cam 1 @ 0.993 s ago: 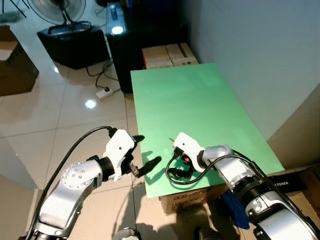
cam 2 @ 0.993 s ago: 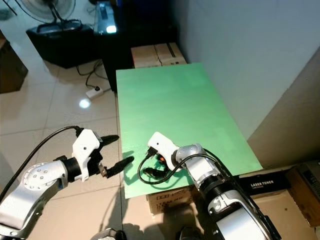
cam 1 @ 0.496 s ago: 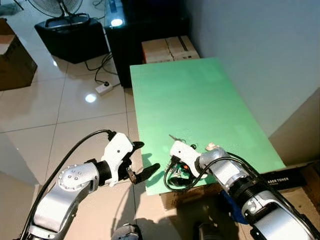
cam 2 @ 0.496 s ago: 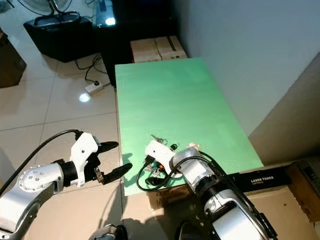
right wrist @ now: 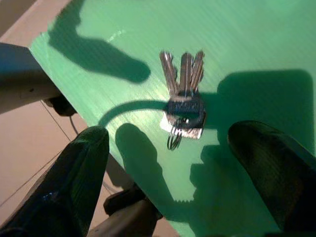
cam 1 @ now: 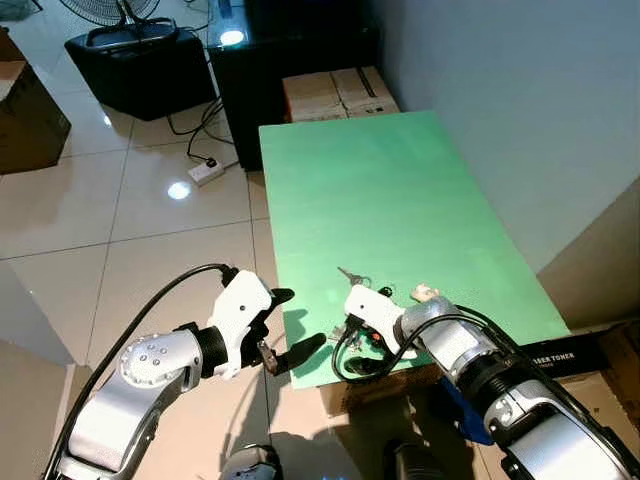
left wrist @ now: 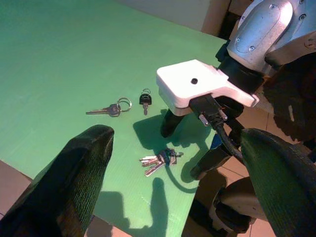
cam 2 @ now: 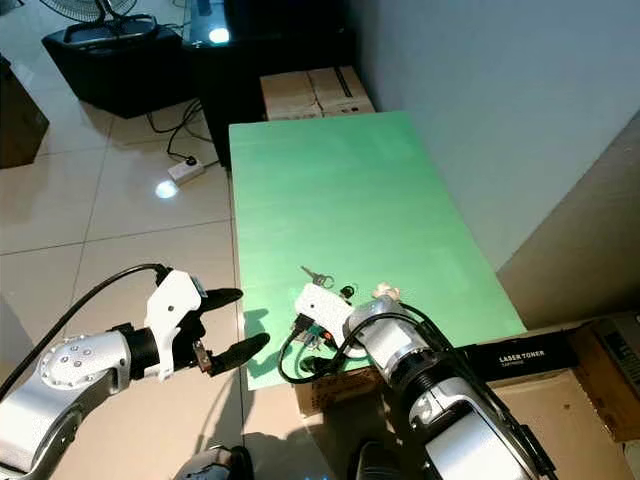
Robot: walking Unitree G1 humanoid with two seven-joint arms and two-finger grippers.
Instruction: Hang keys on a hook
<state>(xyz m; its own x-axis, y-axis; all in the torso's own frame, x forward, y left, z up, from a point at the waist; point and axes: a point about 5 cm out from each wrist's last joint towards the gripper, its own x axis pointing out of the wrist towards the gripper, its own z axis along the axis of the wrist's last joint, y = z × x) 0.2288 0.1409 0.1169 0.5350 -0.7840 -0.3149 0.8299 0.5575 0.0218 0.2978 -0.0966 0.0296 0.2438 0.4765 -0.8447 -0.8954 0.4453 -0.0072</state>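
A bunch of several silver keys [right wrist: 182,106] with a dark tag lies on the green table [cam 1: 390,190] close to its near edge. My right gripper [cam 1: 352,350] hovers just over the bunch, open, one finger on each side of it and nothing gripped. The bunch [left wrist: 160,159] rests between those black fingers [left wrist: 168,123]. A single silver key on a ring [left wrist: 111,108] and a black-headed key [left wrist: 145,100] lie a little farther in. My left gripper [cam 1: 295,322] is open and holds nothing, just off the table's near left corner.
A small beige piece [cam 1: 424,292] lies by the black-headed key. Cardboard boxes [cam 1: 340,95] and a dark cabinet [cam 1: 290,50] stand beyond the table's far end. A power strip [cam 1: 207,172] lies on the tiled floor. A grey wall [cam 1: 520,100] runs along the right.
My right gripper has come down closer to the table. The left gripper has hardly moved. The camera has shifted slightly.
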